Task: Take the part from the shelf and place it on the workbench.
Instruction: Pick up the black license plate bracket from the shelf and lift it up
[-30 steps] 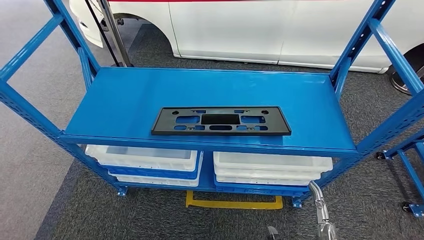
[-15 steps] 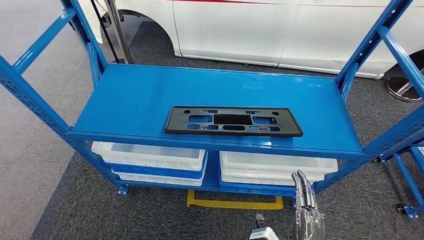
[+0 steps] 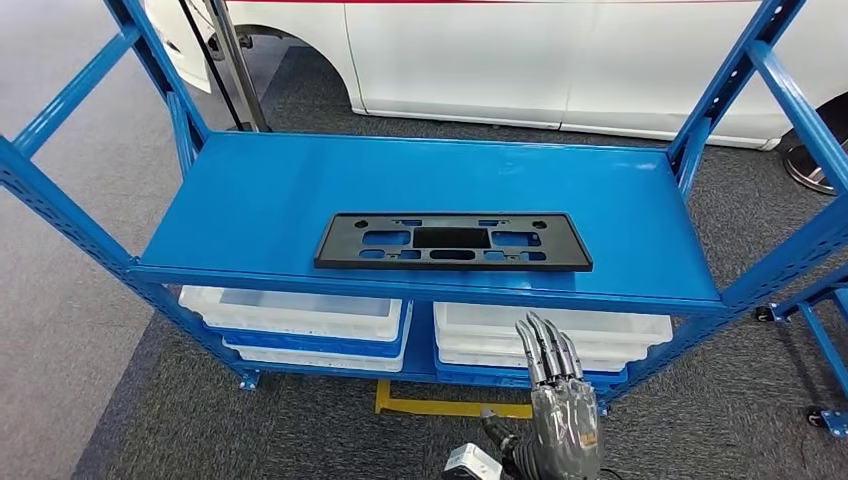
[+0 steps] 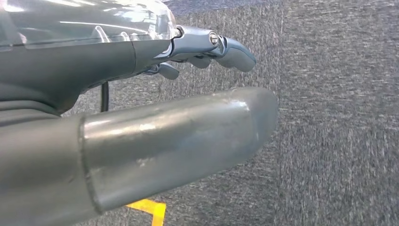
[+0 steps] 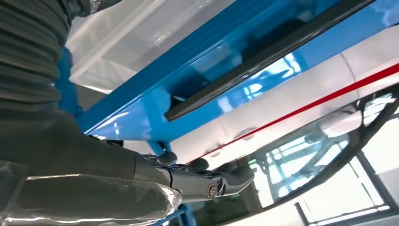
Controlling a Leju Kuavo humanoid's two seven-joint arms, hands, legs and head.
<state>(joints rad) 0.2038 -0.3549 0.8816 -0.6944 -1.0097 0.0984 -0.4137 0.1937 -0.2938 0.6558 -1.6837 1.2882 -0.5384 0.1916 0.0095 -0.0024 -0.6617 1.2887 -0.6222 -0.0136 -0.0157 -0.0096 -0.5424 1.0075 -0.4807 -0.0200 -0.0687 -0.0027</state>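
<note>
The part is a flat black rectangular plate with cut-outs. It lies on the blue shelf near the front edge, slightly right of centre. My right hand is raised below and in front of the shelf, fingers straight and pointing up toward the part, holding nothing. In the right wrist view the part's dark edge runs along the shelf above the right hand. My left hand hangs over grey carpet, its fingers extended and holding nothing.
White trays are stacked on the lower shelf level. Blue uprights frame both shelf ends. A white car stands behind, a yellow floor mark lies under the shelf, and another blue frame is at the right.
My right hand has come down a little and moved left, closer to the shelf front. The camera has shifted a little; the part lies where it was on the shelf.
</note>
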